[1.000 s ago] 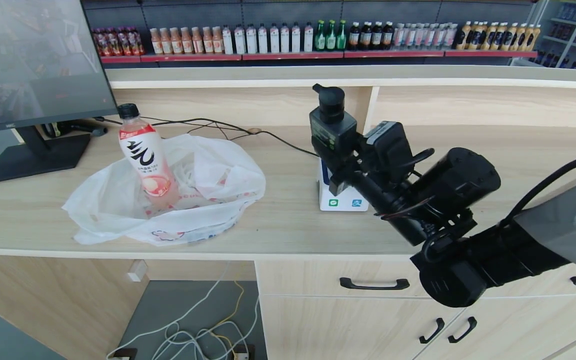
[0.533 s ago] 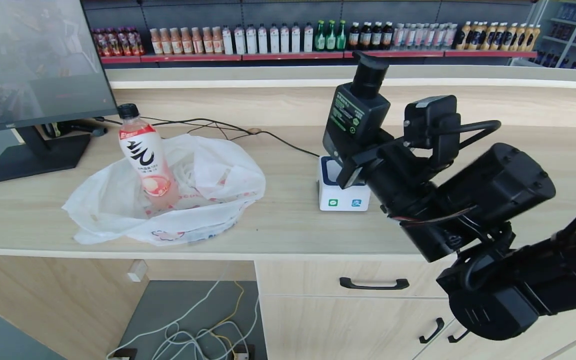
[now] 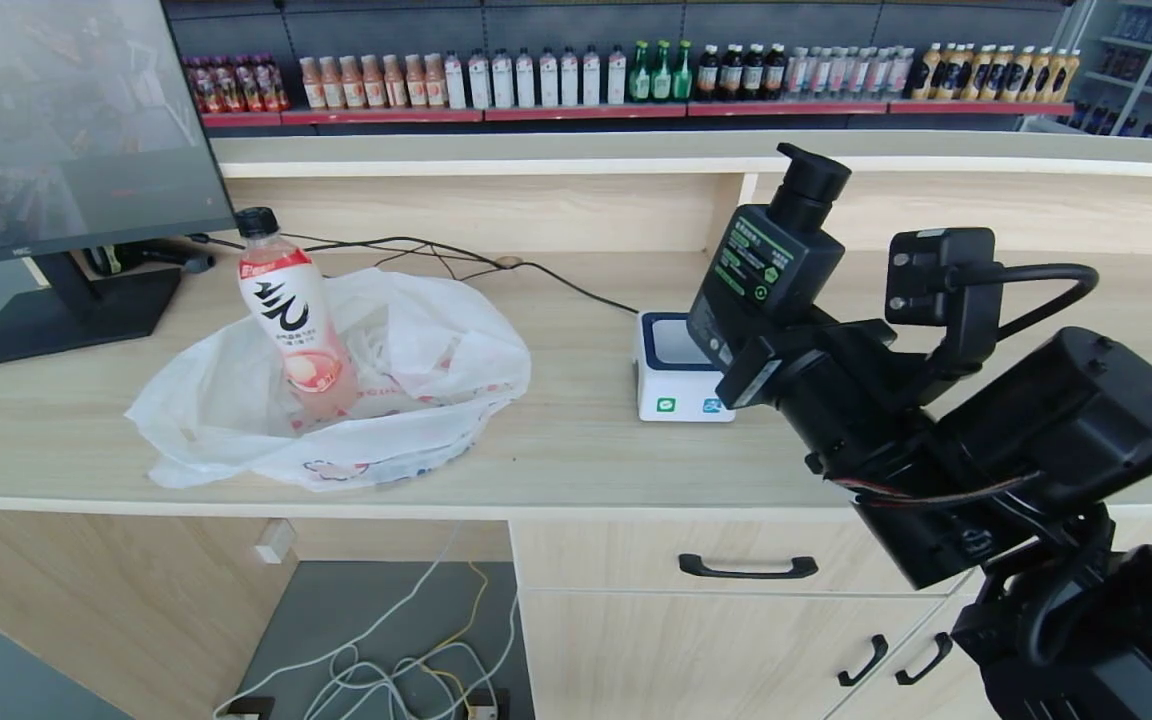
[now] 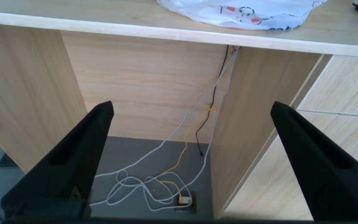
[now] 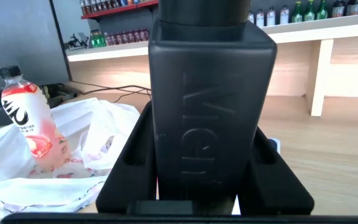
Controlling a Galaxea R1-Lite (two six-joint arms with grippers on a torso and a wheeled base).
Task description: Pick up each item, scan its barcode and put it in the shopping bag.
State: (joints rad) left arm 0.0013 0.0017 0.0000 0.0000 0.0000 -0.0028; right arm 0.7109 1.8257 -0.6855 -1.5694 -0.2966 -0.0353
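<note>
My right gripper (image 3: 751, 350) is shut on a black square bottle (image 3: 764, 272) with a black cap, held tilted above the counter just right of the white barcode scanner (image 3: 678, 380). Seen from the right wrist, the black bottle (image 5: 207, 112) stands between my fingers (image 5: 132, 155). A pink drink bottle (image 3: 288, 310) stands upright inside the white shopping bag (image 3: 406, 400) on the counter's left part; the right wrist view has the pink bottle (image 5: 33, 121) and the bag (image 5: 98, 149) too. My left gripper (image 4: 188, 162) hangs open below the counter edge, with nothing between its fingers.
A monitor (image 3: 56, 130) stands at the counter's far left, with a cable (image 3: 496, 265) running from it to the scanner. Drawers with black handles (image 3: 748, 570) sit under the counter. Loose cables (image 4: 160, 180) lie on the floor beneath. Shelves of bottles (image 3: 636, 75) line the back.
My right gripper has carried the black bottle to the right, tilting it. The bag and pink bottle have not moved.
</note>
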